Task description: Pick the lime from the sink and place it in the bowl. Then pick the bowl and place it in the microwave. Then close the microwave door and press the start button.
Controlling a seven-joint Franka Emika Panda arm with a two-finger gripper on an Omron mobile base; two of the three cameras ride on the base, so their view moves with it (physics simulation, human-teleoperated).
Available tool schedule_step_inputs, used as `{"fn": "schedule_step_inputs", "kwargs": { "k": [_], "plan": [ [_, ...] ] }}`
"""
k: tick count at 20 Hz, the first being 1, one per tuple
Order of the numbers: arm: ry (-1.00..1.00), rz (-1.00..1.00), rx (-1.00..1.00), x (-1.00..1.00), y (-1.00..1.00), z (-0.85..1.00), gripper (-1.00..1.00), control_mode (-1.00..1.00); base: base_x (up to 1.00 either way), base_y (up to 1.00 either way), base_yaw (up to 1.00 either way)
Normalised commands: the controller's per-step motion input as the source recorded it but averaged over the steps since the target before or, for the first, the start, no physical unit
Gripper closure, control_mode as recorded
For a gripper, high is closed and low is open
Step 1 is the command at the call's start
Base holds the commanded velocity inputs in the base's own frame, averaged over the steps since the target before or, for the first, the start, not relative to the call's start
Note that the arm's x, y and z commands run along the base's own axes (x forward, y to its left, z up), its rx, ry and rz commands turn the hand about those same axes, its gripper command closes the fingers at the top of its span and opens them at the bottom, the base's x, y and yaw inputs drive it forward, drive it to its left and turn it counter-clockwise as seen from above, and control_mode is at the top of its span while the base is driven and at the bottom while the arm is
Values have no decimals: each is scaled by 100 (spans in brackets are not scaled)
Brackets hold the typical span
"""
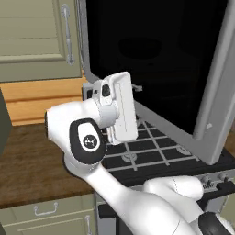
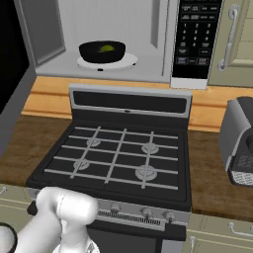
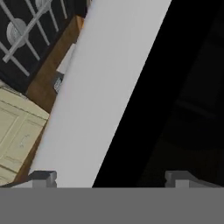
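Right base view: a black bowl (image 2: 102, 51) holding the lime (image 2: 106, 48) sits inside the microwave (image 2: 163, 44). Hand view: the 2 fingers (image 3: 43, 177) stand wide apart, empty, facing the microwave door (image 3: 100, 87).

Black stove (image 2: 116, 153) with grey grates set into wooden counter (image 2: 217, 173). Grey coffee machine on counter at right. Cream cabinets (image 1: 34, 39) above, cream drawers (image 1: 46, 213) below counter.

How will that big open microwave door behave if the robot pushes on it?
The microwave door is a flat framed panel, so it likely stays stiff and swings rather than bends. Its large black glass probably makes it heavy and slippery; the silver frame right before the open jaws looks a safer place to push.
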Motion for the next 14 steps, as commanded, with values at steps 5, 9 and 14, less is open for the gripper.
{"fn": "schedule_step_inputs", "kwargs": {
  "k": [5,9,14],
  "plan": [
    [-14,37,20,5,-77,7,-100,-100,0,0,0],
    [-8,39,19,30,-67,9,-100,-100,0,0,0],
    [-1,34,16,61,-45,17,-100,-100,0,0,0]
  ]
}}
